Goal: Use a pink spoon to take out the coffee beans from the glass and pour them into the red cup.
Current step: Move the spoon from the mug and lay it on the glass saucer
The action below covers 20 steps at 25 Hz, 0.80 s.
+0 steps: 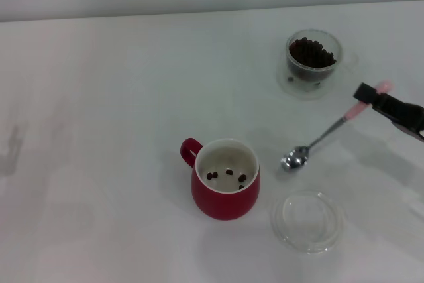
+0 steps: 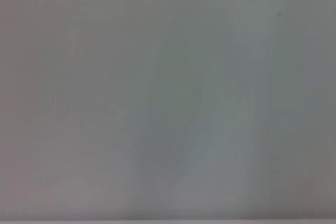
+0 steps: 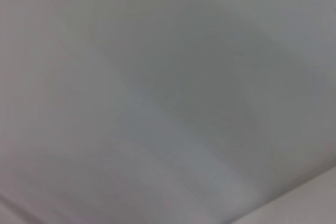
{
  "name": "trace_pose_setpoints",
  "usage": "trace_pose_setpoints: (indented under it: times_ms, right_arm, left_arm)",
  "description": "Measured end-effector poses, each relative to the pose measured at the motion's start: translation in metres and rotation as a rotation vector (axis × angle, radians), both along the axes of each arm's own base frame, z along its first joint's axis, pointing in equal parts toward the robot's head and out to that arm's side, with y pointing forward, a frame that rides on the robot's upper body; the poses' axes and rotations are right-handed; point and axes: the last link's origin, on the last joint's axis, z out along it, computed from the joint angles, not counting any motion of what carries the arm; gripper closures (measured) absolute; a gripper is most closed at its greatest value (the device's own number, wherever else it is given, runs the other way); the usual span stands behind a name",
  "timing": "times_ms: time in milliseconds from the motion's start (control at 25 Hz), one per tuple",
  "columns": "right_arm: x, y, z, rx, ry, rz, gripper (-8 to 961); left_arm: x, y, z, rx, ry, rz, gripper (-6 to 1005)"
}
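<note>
The red cup (image 1: 225, 180) stands near the middle front of the table, handle to its upper left, with a few coffee beans inside. The glass (image 1: 313, 59) stands at the back right, filled with dark coffee beans (image 1: 311, 53). My right gripper (image 1: 371, 96) comes in from the right edge and is shut on the pink handle end of the pink spoon (image 1: 324, 137). The spoon slopes down to the left, its metal bowl (image 1: 294, 159) empty and close to the table, right of the red cup. The left gripper is out of view. Both wrist views show only blank white surface.
A flat shallow clear dish (image 1: 308, 221) lies at the front right, just below the spoon's bowl. The white table (image 1: 99, 130) stretches wide to the left; a wall edge runs along the back.
</note>
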Motion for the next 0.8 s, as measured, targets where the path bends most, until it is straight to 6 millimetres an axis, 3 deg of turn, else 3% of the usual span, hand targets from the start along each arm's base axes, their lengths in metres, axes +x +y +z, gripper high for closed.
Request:
trace_pose_setpoints:
  times_ms: [360,800]
  right_arm:
    - [0.009,-0.019,-0.006,-0.033,-0.071,0.005,790]
    - [0.02,-0.027,-0.015,-0.078,-0.194,0.014,787]
  left_arm:
    - [0.005,0.009,-0.003,-0.017,0.003,-0.008,356]
    - [0.006,0.011,-0.003,-0.017,0.005,-0.012,357]
